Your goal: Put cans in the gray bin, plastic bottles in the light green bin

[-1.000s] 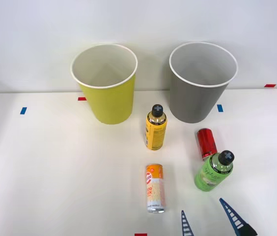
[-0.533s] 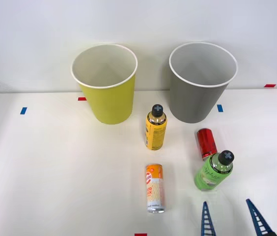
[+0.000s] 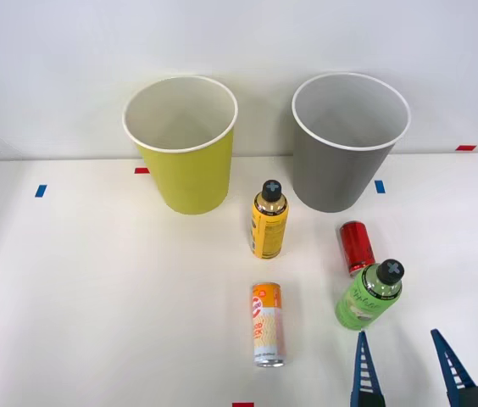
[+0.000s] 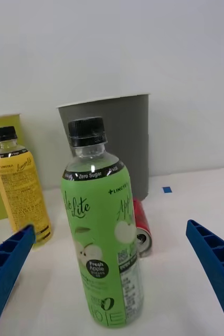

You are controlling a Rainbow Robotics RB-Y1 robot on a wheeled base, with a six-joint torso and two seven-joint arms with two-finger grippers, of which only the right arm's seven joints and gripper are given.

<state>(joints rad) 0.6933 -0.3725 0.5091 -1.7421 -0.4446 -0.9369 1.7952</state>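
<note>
The right gripper [image 3: 408, 366] is seen spread wide and empty, just short of the upright green apple-drink bottle [image 3: 369, 295] on the white desk [image 3: 95, 297]. The red can [image 3: 357, 247] is laid just behind the bottle, before the gray bin [image 3: 349, 140].

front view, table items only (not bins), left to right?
Orange and white can → yellow-orange bottle → red can → green bottle. The first two and the last two nearly share a column.
</note>
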